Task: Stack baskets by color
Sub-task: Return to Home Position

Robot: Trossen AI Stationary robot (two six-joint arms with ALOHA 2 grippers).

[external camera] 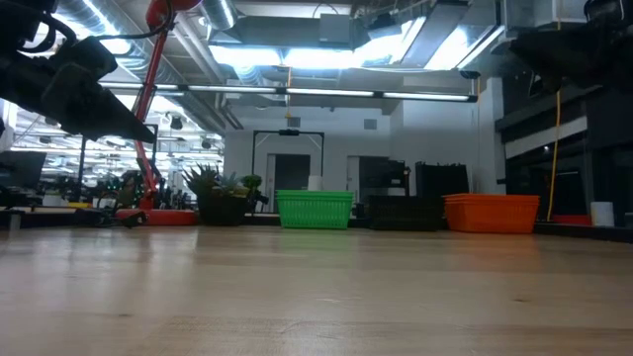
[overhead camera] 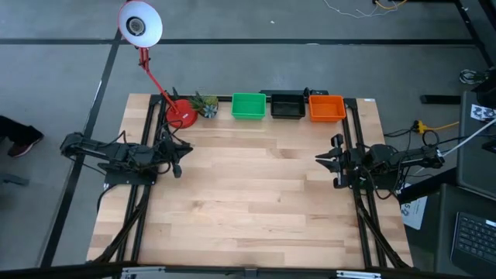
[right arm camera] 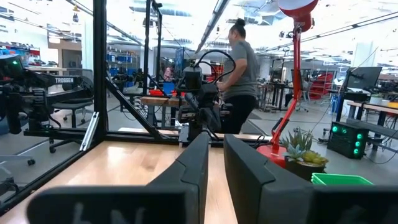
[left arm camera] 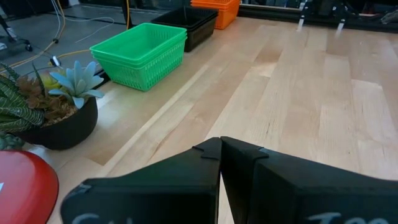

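Three stacks of baskets stand in a row on their bottoms along the table's far edge: green [overhead camera: 248, 105] [left arm camera: 140, 53], black [overhead camera: 287, 105] [external camera: 406, 211] and orange [overhead camera: 326, 108] [external camera: 492, 212]. My left gripper [overhead camera: 184, 152] [left arm camera: 221, 142] hovers over the table's left side, shut and holding nothing, well short of the green stack. My right gripper [overhead camera: 319, 159] [right arm camera: 216, 138] hovers over the right side, pointing toward the left arm, its fingers a narrow gap apart with nothing between them.
A desk lamp with a red base [overhead camera: 181, 113] and a small potted plant [overhead camera: 205, 105] stand left of the green stack. Bare wooden tabletop [overhead camera: 256, 194] lies between the arms and toward the near edge. A person [right arm camera: 239, 74] stands in the room beyond the table.
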